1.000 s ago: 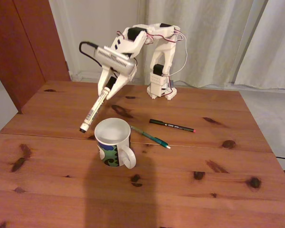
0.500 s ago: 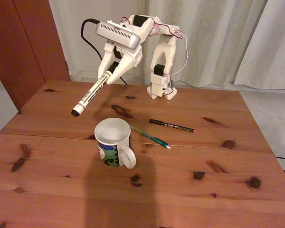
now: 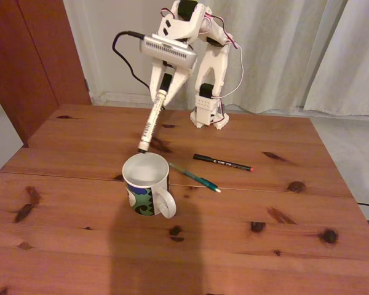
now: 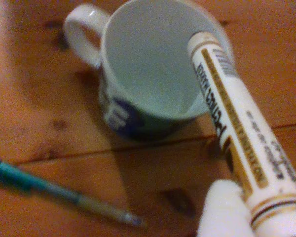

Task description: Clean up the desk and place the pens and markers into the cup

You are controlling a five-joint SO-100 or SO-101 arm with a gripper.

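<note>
Marker carried to the mug, first of three to stow.
On the pine desk (image 3: 234, 239), the mug (image 3: 146, 183) stands empty; the gripper (image 3: 162, 93), clamped on the white marker (image 3: 151, 121), holds it tilted, tip just above the rim. Next: centre, then release. Black pen (image 3: 222, 162) and teal pen (image 3: 194, 177) wait beside.

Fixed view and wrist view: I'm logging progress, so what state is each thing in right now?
White marker: held in the air, tilted, lower end just above the mug's rim.
Gripper: jaws shut on the marker.
Mug: upright, empty.
Teal pen: lying on the desk.
Black pen: lying on the desk.
</note>
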